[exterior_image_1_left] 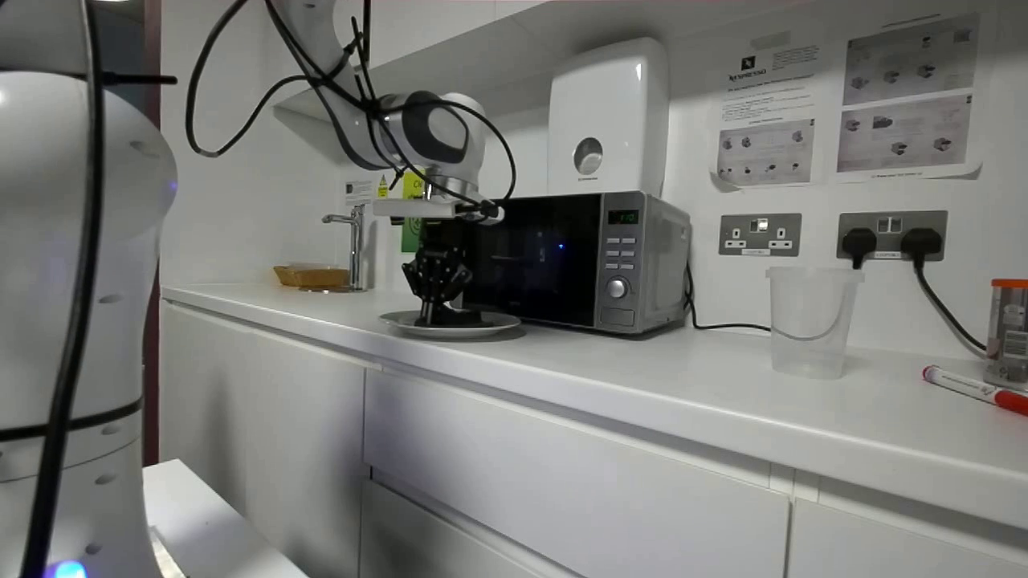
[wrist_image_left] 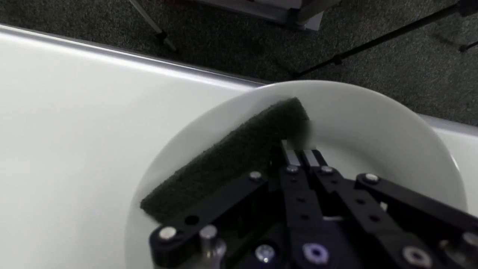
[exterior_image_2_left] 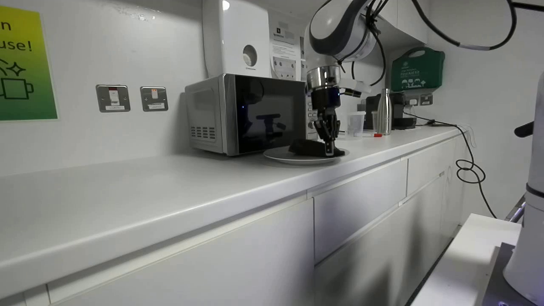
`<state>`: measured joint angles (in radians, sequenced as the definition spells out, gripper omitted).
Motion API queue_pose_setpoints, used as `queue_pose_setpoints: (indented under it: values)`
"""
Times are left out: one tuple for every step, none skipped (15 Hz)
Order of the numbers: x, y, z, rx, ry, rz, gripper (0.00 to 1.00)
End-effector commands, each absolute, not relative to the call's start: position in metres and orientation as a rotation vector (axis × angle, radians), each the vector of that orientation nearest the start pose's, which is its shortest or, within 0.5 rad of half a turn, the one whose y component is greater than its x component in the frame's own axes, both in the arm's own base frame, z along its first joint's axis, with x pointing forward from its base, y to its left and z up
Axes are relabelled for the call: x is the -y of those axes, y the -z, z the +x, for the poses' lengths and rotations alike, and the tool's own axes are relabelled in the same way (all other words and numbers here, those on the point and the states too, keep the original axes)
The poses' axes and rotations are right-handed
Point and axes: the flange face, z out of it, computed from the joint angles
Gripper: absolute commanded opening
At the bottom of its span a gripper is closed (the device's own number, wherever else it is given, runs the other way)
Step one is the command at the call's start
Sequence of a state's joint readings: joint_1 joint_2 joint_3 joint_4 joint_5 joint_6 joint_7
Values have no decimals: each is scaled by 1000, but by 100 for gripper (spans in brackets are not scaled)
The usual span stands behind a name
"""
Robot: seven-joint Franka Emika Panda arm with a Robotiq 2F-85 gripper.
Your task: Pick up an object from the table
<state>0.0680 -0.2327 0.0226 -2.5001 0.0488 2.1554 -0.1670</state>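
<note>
The object is a dark green, almost black oblong scouring pad [wrist_image_left: 220,160]. It lies on the round grey-white plate [wrist_image_left: 377,112], which stands on the white counter [wrist_image_left: 74,130]. In both exterior views the pad [exterior_image_1_left: 459,316] [exterior_image_2_left: 307,147] shows low on the plate [exterior_image_1_left: 490,329] [exterior_image_2_left: 293,160]. My gripper [wrist_image_left: 301,153] points down at one end of the pad, with its fingers almost together and the pad's edge between them. Its fingertips [exterior_image_1_left: 431,309] [exterior_image_2_left: 329,149] are at plate height. A blurred patch hides the very tips in the wrist view.
A microwave [exterior_image_1_left: 546,257] stands right behind the plate, close to the gripper. A clear plastic cup [exterior_image_1_left: 811,321], a red marker [exterior_image_1_left: 976,388] and a metal bottle [exterior_image_2_left: 384,112] stand or lie farther along. The counter's front edge [wrist_image_left: 149,63] runs beside the plate.
</note>
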Motion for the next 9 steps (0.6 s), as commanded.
queue_pose_setpoints:
  values:
    - [-57,-363,411,417,-191,-3056,1]
    - [-62,-362,411,433,-191,-3054,1]
    - [-67,-362,412,447,-192,-3051,1]
    - [-71,-362,413,460,-197,-3047,1]
    - [-75,-362,414,472,-197,-3045,1]
    - [-79,-361,416,484,-200,-3042,1]
    - [-82,-361,418,494,-199,-3042,1]
    - [-85,-360,420,501,-199,-3041,1]
    - [-88,-360,423,510,-198,-3041,1]
